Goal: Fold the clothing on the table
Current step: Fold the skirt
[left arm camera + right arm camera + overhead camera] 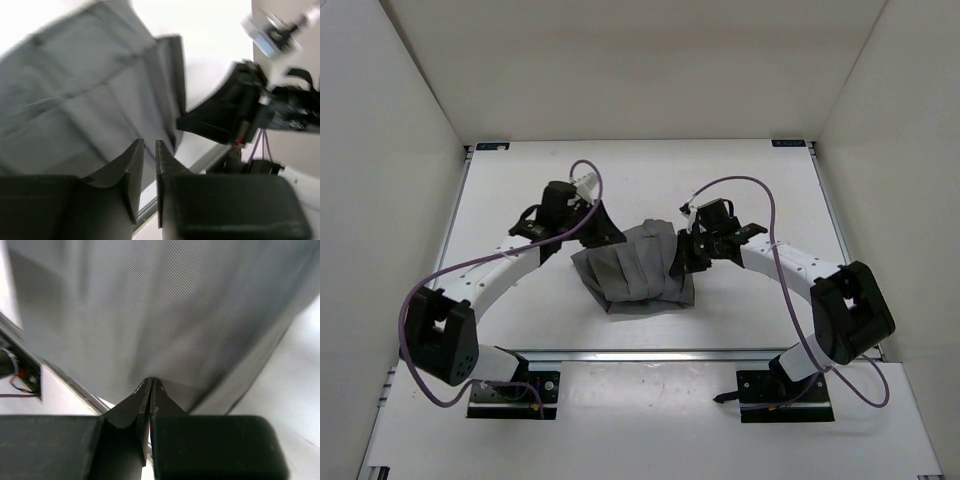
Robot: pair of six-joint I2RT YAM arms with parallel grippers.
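The top view is sharp and evenly bright, with soft shadows on the bench (505, 185). Both wrist views are blurred, the left one strongly, whites washed out.

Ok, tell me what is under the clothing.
Only the white table shows around the clothing, which lies bunched on it. Whatever is beneath the fabric is covered; the right gripper pinches its edge, but no view looks underneath.

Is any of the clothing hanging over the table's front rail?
No, the clothing sits bunched in the middle of the table, short of the front rail.
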